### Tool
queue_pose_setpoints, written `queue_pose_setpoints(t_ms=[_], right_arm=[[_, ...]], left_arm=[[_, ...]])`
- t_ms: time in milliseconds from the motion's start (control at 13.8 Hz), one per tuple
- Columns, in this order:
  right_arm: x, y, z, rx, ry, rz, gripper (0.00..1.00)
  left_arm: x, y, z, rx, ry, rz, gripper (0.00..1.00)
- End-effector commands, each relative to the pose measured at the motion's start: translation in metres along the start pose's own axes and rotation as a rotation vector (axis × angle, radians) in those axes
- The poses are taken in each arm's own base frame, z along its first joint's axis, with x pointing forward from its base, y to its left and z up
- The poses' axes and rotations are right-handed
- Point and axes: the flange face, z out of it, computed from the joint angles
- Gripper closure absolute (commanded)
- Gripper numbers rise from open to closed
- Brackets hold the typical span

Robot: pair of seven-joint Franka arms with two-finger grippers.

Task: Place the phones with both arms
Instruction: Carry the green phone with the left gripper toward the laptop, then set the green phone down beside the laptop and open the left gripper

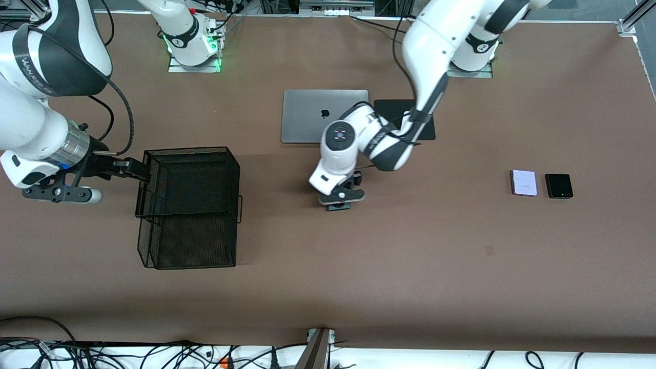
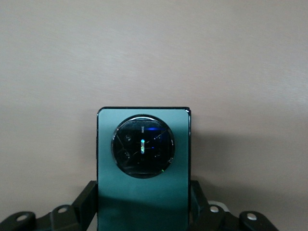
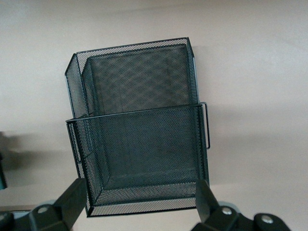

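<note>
My left gripper (image 1: 339, 201) is low over the middle of the table, nearer the front camera than the laptop. In the left wrist view it (image 2: 143, 195) is shut on the dark green phone (image 2: 143, 183), whose round camera ring faces the camera; its fingers (image 2: 86, 198) press the phone's long edges. The phone is mostly hidden in the front view. The pale lilac-white phone (image 1: 524, 183) and the small black phone (image 1: 558, 185) lie side by side toward the left arm's end. My right gripper (image 1: 134, 170) is open and empty at the black mesh basket's rim (image 1: 187, 149); the right wrist view shows it (image 3: 139, 198) above the basket (image 3: 139, 120).
A shut silver laptop (image 1: 324, 115) and a black pad (image 1: 428, 123) lie near the robots' bases, partly under my left arm. The mesh basket (image 1: 187, 259) has two open compartments and looks empty.
</note>
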Motion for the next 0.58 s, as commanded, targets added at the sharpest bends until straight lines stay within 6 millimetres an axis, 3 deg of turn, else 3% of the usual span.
queue_pose_setpoints(t_ms=[0, 217, 289, 361, 505], right_arm=[[-0.003, 0.001, -0.009, -0.017, 0.005, -0.01, 0.0], [-0.003, 0.002, -0.01, -0.019, 0.008, -0.014, 0.0], [-0.003, 0.002, -0.009, -0.021, 0.006, -0.012, 0.0], [-0.003, 0.003, -0.01, -0.021, 0.007, -0.011, 0.0], [-0.003, 0.003, -0.009, -0.021, 0.006, -0.011, 0.0]], left_arm=[[0.002, 0.025, 0.006, 0.001, 0.049, -0.005, 1.0], [-0.008, 0.036, 0.008, 0.016, 0.096, 0.021, 1.0], [-0.008, 0.036, 0.008, 0.016, 0.096, 0.021, 0.6], [-0.007, 0.036, 0.008, 0.018, 0.098, 0.026, 0.01], [0.0, 0.033, -0.007, 0.015, 0.103, 0.025, 0.0]])
